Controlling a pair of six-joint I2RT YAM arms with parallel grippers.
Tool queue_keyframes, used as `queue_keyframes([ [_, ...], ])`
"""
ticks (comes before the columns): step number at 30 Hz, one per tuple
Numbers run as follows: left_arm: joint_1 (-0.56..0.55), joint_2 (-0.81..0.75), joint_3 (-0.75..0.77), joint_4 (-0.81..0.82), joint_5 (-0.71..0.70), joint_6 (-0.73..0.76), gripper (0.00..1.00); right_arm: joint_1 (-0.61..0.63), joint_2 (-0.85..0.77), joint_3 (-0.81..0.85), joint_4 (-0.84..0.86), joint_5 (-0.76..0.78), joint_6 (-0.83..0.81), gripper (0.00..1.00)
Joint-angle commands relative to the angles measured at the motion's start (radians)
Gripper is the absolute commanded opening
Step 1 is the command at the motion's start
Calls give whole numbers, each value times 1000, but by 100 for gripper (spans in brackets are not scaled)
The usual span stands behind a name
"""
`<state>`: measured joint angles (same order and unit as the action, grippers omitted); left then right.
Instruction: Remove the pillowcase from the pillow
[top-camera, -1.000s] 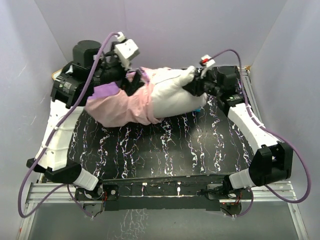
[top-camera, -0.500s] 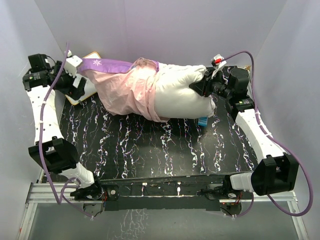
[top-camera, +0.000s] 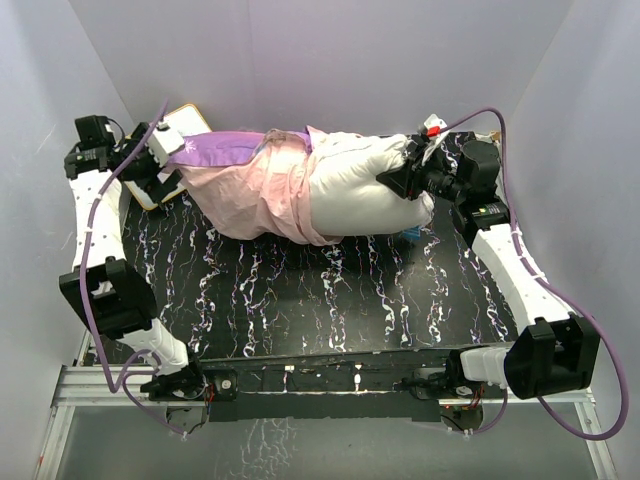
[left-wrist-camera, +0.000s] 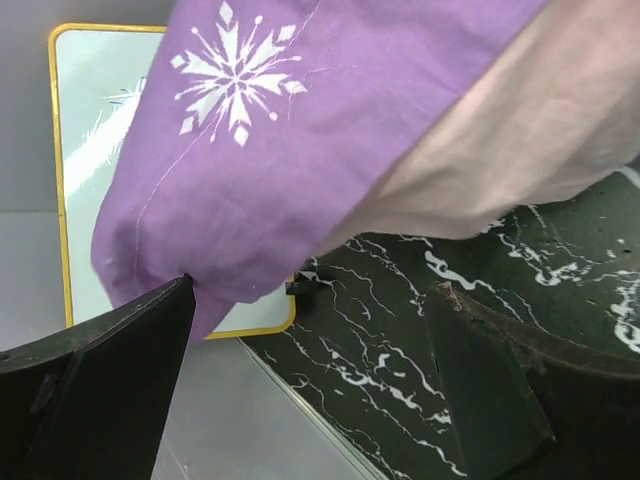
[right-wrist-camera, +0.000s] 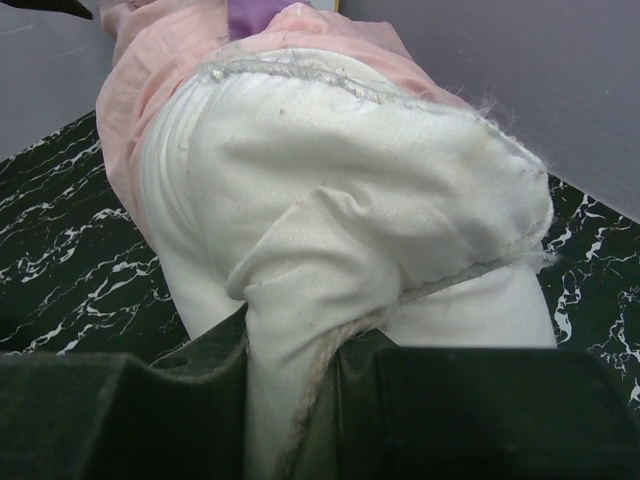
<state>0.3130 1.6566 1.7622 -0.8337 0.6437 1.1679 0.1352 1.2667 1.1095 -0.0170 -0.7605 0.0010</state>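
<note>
The white pillow (top-camera: 365, 195) lies across the back of the table, its left half still inside the pillowcase (top-camera: 255, 195), pale pink with a purple snowflake-printed end (top-camera: 225, 148). My right gripper (top-camera: 395, 180) is shut on a bunched corner of the pillow (right-wrist-camera: 330, 230); in the right wrist view the fold is pinched between the gripper (right-wrist-camera: 290, 400) fingers. At the far left, my left gripper (top-camera: 158, 170) stands wide open. In its wrist view the purple pillowcase (left-wrist-camera: 300, 130) end drapes against the left fingertip (left-wrist-camera: 150, 320), while the gripper (left-wrist-camera: 320, 340) gap shows table and the whiteboard's corner.
A yellow-framed whiteboard (top-camera: 170, 125) lies at the back left corner, partly under the pillowcase; it shows as the whiteboard (left-wrist-camera: 85, 150) beneath the left wrist. A small blue tag (top-camera: 410, 235) pokes out below the pillow's right end. The black marbled table (top-camera: 320, 290) has pale grey walls close around.
My left arm has swung from the pillow's middle out to the far left corner. The pillowcase now stretches leftward and more white pillow is bare. The right gripper has kept its hold.
</note>
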Motion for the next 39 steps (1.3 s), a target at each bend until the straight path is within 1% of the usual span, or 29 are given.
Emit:
queue_keyframes([
  [1, -9, -20, -107, 277, -19, 58, 96, -3, 0, 69, 121, -99, -3, 8],
  [2, -22, -24, -147, 399, -43, 49, 96, -3, 6, 78, 124, -119, -2, 8],
  [4, -44, -28, -220, 568, -90, 40, 96, -3, 16, 92, 127, -152, 6, 8],
  [7, -61, 3, -237, 686, -124, 2, 97, -3, 19, 102, 100, -177, -4, 8],
  [9, -63, 22, -221, 707, -124, -32, 97, -3, 25, 114, 68, -190, -24, 8],
  [11, -63, 42, -189, 619, -104, 14, 97, -3, 36, 131, 44, -192, -36, 8],
  [13, -64, 53, -175, 530, -76, 64, 93, -3, 48, 147, 40, -181, -28, 8],
  [14, -66, 59, -156, 458, -62, 99, 88, -4, 54, 157, 41, -174, -23, 8],
  [15, -66, 68, -131, 384, -51, 128, 80, -4, 61, 168, 43, -171, -11, 8],
  [16, -68, 80, -109, 317, -49, 142, 71, -4, 67, 179, 48, -170, -2, 8],
  [17, -70, 91, -90, 268, -51, 144, 60, -4, 71, 186, 56, -166, 9, 8],
  [18, -70, 100, -76, 231, -56, 147, 43, -3, 74, 193, 69, -160, 24, 8],
  [19, -70, 109, -65, 205, -69, 146, 19, -4, 75, 199, 80, -148, 38, 8],
  [20, -71, 111, -64, 207, -87, 126, 6, -4, 77, 205, 89, -129, 53, 8],
  [21, -70, 108, -69, 230, -107, 83, 0, -4, 78, 213, 94, -108, 65, 8],
  [23, -65, 95, -89, 302, -162, -2, 0, -6, 80, 236, 95, -29, 96, 8],
  [26, -32, 76, -115, 372, -201, -32, 0, -28, 77, 257, 102, 82, 168, 8],
  [29, 31, 54, -120, 434, -215, -101, 0, -79, 55, 235, 177, 145, 284, 8],
  [32, 106, 43, -76, 395, -162, -175, 0, -129, 20, 200, 232, 236, 383, 8],
  [34, 156, 27, -60, 370, -111, -215, 0, -132, 5, 193, 234, 308, 417, 8],
  [36, 205, 0, -64, 367, -75, -247, 0, -168, -7, 184, 233, 380, 456, 8],
  [39, 273, -37, -68, 358, -35, -263, 0, -196, -33, 171, 225, 490, 522, 8],
])
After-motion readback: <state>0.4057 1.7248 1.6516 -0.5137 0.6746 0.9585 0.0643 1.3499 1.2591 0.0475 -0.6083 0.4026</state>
